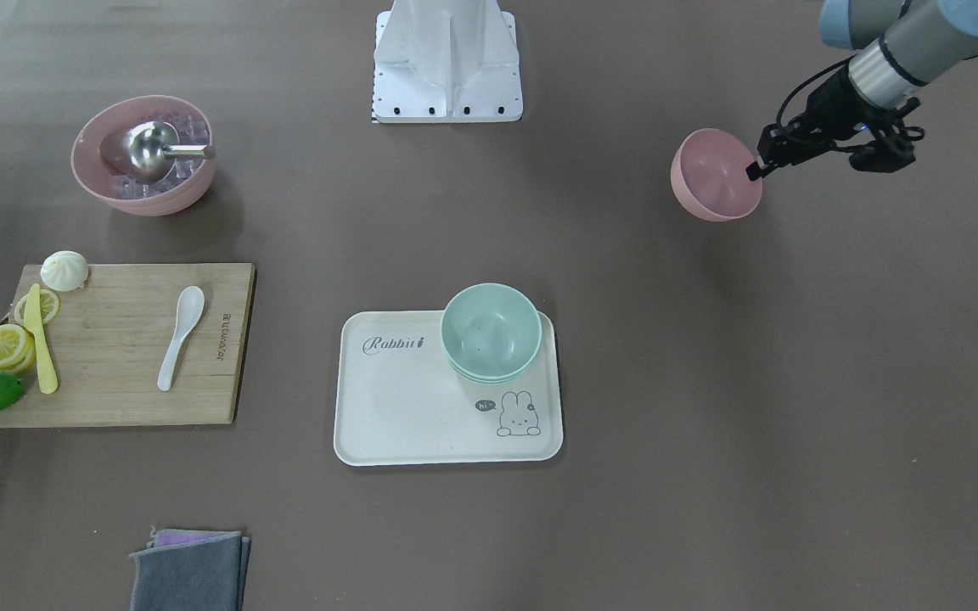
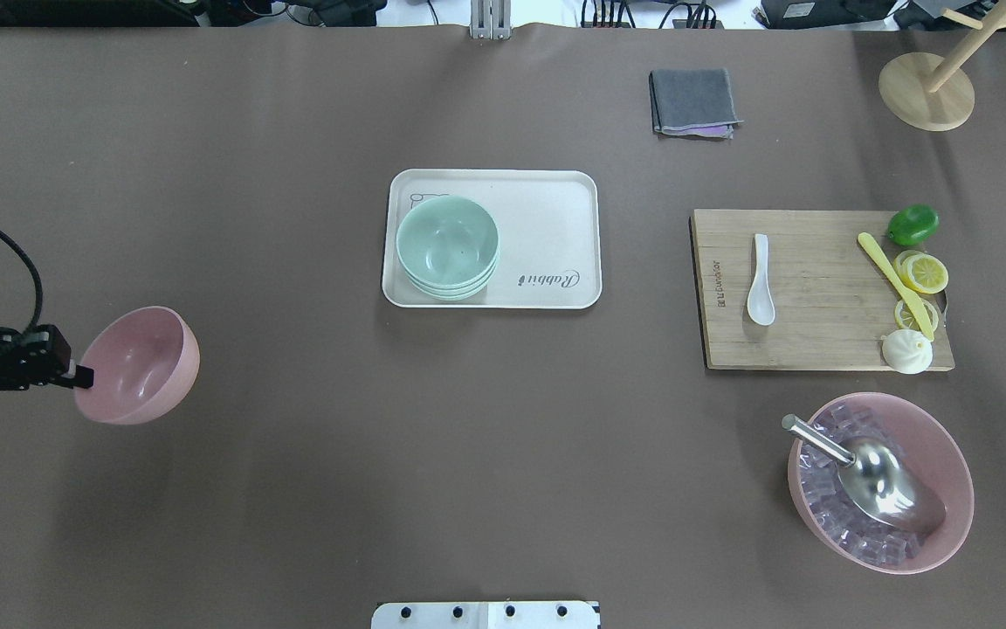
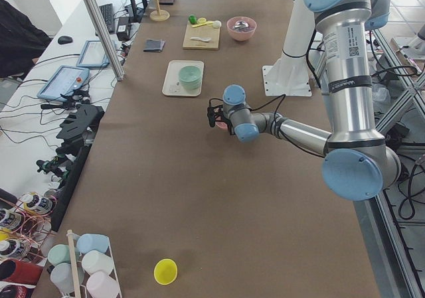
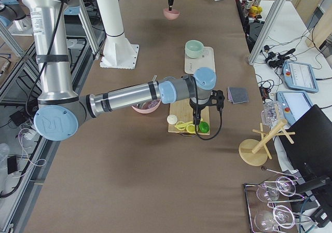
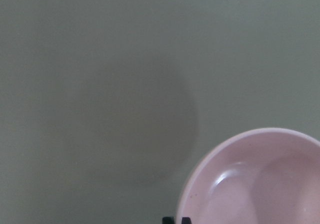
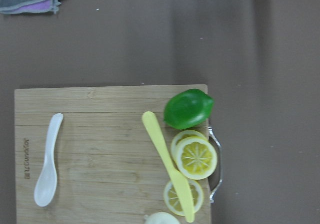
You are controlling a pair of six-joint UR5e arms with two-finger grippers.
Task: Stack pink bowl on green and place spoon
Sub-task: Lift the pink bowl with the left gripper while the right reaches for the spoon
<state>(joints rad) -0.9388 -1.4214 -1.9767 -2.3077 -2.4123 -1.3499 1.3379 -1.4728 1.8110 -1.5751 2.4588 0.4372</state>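
Pink bowl (image 1: 714,176), upper right of frame: judged light, stiff, smooth, may slip. Left claw (image 1: 759,167) pinches its rim, bowl tilted. Right claw (image 4: 195,125): open, empty.

2 arms (image 3: 345,66) — silver tubes, blue caps | left end effector (image 1: 752,172) black | cable (image 2: 35,278) black

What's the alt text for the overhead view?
Left gripper holds a tilted pink bowl by its rim at far left. Green bowls sit stacked on a centre tray; a white spoon lies on a board at right.
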